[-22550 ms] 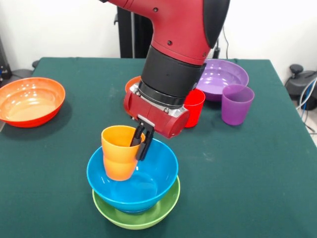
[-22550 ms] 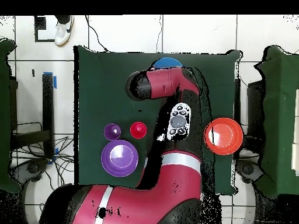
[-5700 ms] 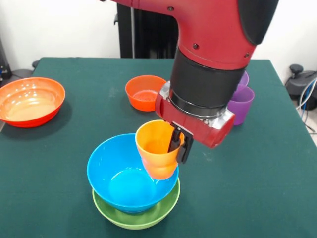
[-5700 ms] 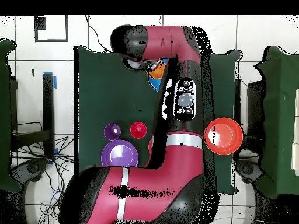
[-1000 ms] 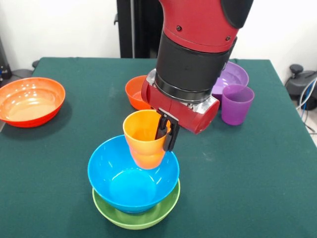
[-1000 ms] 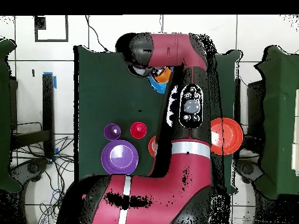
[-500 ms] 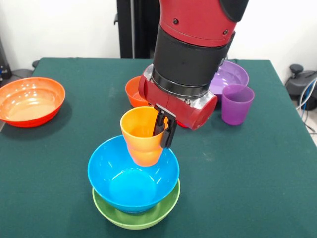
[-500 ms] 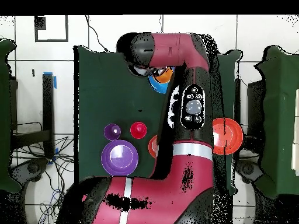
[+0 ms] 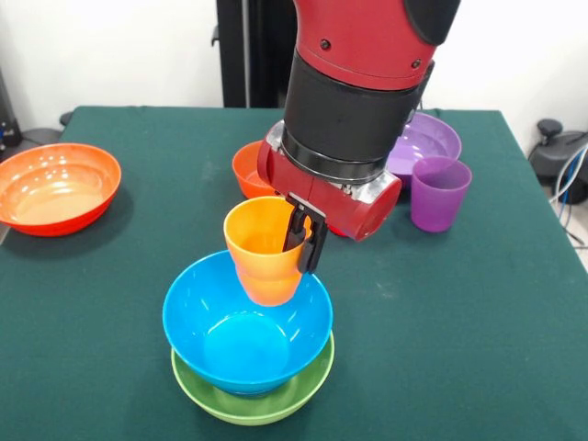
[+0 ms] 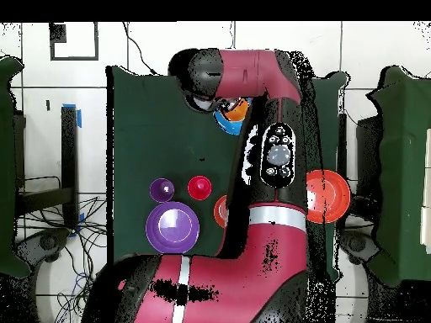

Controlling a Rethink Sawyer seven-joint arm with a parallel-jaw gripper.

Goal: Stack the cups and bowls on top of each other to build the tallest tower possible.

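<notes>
Gripper (image 9: 306,241) in the front view is clamped on the rim of the orange cup (image 9: 260,250), one black finger inside, one outside; cup hangs tilted with its base dipping into the light blue bowl (image 9: 246,322), contact unclear. That bowl sits nested in the lime green bowl (image 9: 257,401). From the stack, wide orange-red bowl (image 9: 55,186) lies at 10 o'clock, small orange bowl (image 9: 250,170) at 12, purple cup (image 9: 439,192) at 2, just beside the purple bowl (image 9: 427,141). Overhead view: arm (image 10: 268,160) covers most; orange cup (image 10: 238,107) and blue bowl (image 10: 226,123) peek out, red cup (image 10: 199,187) beside the purple cup (image 10: 162,189).
</notes>
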